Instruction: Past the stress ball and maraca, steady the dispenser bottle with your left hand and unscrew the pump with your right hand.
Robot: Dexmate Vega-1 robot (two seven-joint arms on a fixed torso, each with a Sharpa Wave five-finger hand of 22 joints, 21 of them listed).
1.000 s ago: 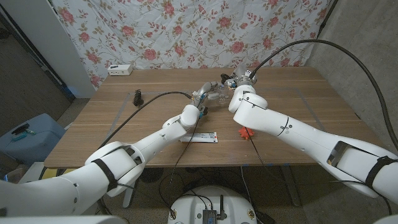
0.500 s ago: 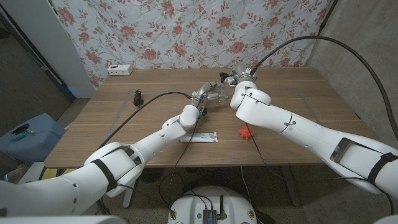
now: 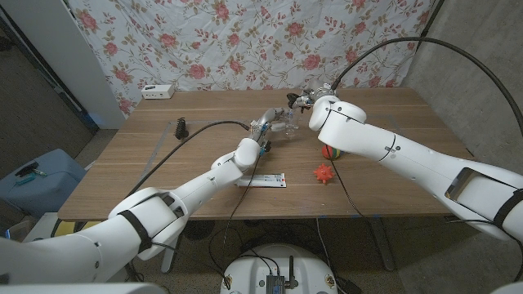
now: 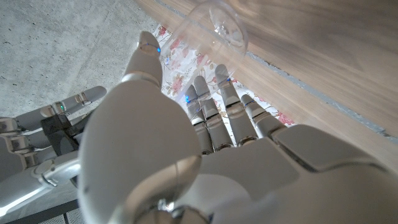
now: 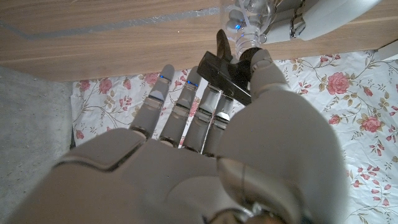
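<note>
- Over on the left side of the table (image 3: 147, 163), a small black object (image 3: 182, 126) and a white box (image 3: 157, 91) near the far edge sit well apart from the work; neither plays a part in it.
- Next along, the left hand (image 3: 267, 126) reaches to the middle of the table and wraps around the clear bottle (image 3: 282, 125). In its wrist view the fingers (image 4: 225, 93) curl along the bottle's clear wall (image 4: 214, 25), so the steadying half of the job looks to be in place.
- In front of that arm lies a flat white card (image 3: 268, 180), untouched.
- Right at the bottle's top, the right hand (image 3: 309, 101) meets the black pump (image 5: 224, 68). Its wrist view shows the thumb and fingers pinching the pump head just beside the bottle's neck (image 5: 245, 37).
- I cannot tell whether the pump is already free of the neck or still on its thread; they sit very close. I judge the unscrewing to be under way or nearly done, with lifting the pump clear still to come.
- Further right, a colourful ball (image 3: 330, 152) and an orange spiky toy (image 3: 324, 172) lie near the right arm, nearer the robot than the bottle.
</note>
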